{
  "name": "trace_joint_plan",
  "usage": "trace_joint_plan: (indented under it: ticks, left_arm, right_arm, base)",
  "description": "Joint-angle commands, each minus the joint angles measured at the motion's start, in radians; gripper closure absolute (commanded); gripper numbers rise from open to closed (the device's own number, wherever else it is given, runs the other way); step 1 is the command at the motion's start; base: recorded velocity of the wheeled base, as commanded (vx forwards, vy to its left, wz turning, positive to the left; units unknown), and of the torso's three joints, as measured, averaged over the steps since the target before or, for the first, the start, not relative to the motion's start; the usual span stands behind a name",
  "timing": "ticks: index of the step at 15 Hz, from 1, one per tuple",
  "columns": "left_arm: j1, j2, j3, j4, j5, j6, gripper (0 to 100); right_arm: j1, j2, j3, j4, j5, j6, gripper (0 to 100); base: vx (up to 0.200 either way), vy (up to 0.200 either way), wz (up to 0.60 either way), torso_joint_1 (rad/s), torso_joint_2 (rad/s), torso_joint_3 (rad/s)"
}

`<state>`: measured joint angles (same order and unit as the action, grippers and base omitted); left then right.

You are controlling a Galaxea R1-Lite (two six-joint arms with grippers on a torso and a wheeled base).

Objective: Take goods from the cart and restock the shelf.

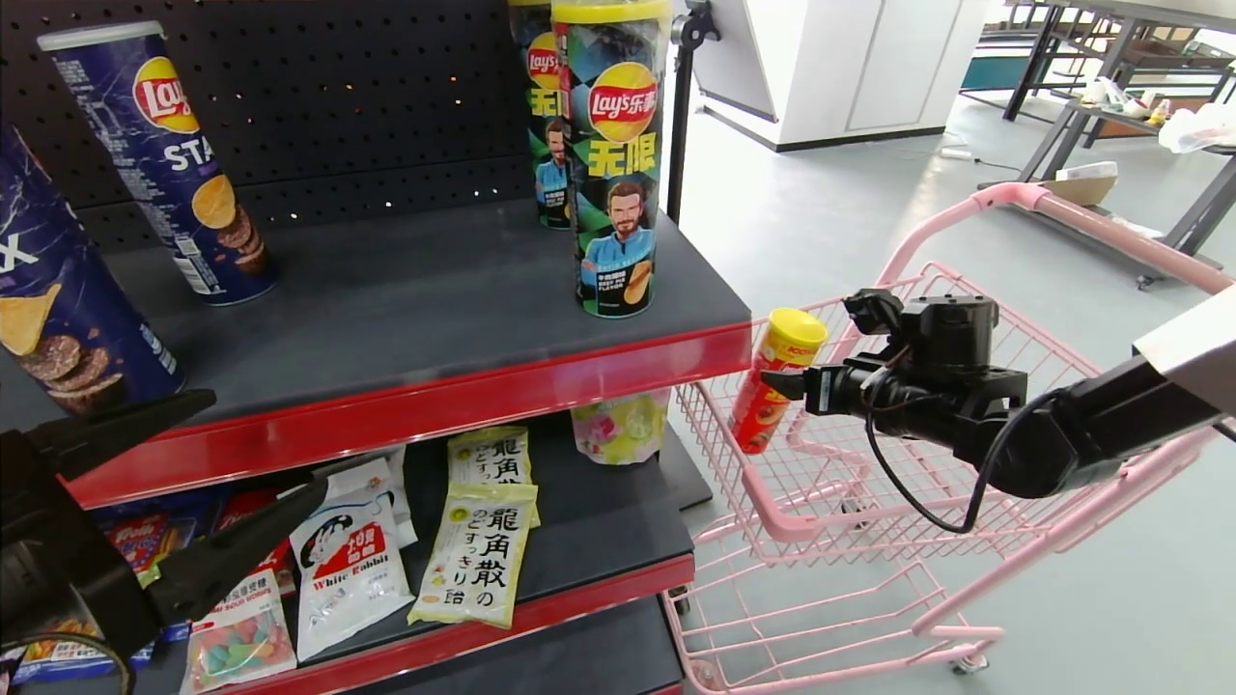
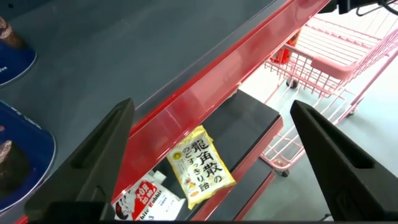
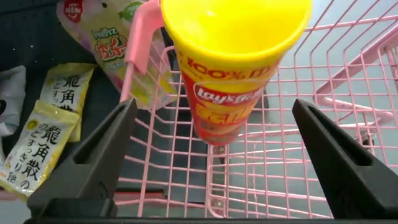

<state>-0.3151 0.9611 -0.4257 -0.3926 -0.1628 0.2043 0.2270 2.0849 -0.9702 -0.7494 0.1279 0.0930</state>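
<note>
- Fingers (image 3: pixel 93 168) of the right gripper (image 3: pixel 214 102) are spread wide and grip nothing. The red can (image 3: pixel 230 81) sits between them in the right wrist view, with a gap on each side.
- Red can (image 1: pixel 763 415): yellow lid, tilted, inside the pink cart (image 1: pixel 784 526) at the corner nearest the shelf (image 1: pixel 406 299). The pink rim bar (image 3: pixel 140 50) passes just beside its lid in the right wrist view.
- Right gripper (image 1: pixel 797 386): level with the can's upper half, reaching over the cart basket towards the shelf. One fingertip overlaps the can in the head view.
- Left gripper (image 1: pixel 268 442): fingers (image 1: pixel 126 420) wide apart and holding nothing, placed at the left end of the shelf's red front edge. In the left wrist view that edge runs between the fingers (image 2: pixel 99 162) of the left gripper (image 2: pixel 211 104).
- Top shelf: two green cans with yellow lids stand upright at the right end, one (image 1: pixel 613 164) near the front and one (image 1: pixel 543 125) behind it. Two blue cans stand at the left, one (image 1: pixel 159 164) towards the back and one (image 1: pixel 58 299) near the front edge.
- Lower shelf (image 1: pixel 618 521): yellow sachets (image 1: pixel 478 555) stand propped up, a white bag (image 1: pixel 348 569) just beside them, and a pastel bag (image 1: pixel 618 425) at the end nearest the cart.
</note>
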Motion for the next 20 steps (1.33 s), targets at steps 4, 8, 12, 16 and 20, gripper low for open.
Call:
trace_joint_plan:
  ticks: [4, 8, 12, 16, 20]
  left_arm:
    - [0.001, 0.008, -0.001, 0.001, 0.008, 0.0, 0]
    - [0.001, 0.01, -0.001, 0.003, 0.014, 0.0, 0]
    - [-0.001, 0.011, 0.002, 0.003, 0.034, 0.0, 0]
    - [-0.001, 0.011, -0.002, 0.003, 0.034, 0.001, 0]
    - [-0.001, 0.004, 0.001, 0.003, 0.035, 0.001, 0]
  right_arm:
    - [-0.015, 0.142, -0.14, 0.001, -0.001, -0.001, 0]
    - [-0.014, 0.196, -0.226, 0.001, 0.001, 0.001, 0]
    - [-0.008, 0.253, -0.278, 0.001, 0.003, 0.002, 100]
    - [-0.011, 0.253, -0.291, 0.001, -0.001, 0.014, 100]
    - [-0.015, -0.048, -0.127, 0.039, -0.007, -0.019, 100]
  base:
    - [0.0, 0.0, 0.0, 0.0, 0.0, 0.0]
    - [0.0, 0.0, 0.0, 0.0, 0.0, 0.0]
    - [0.0, 0.0, 0.0, 0.0, 0.0, 0.0]
    - [0.0, 0.0, 0.0, 0.0, 0.0, 0.0]
    - [0.0, 0.0, 0.0, 0.0, 0.0, 0.0]
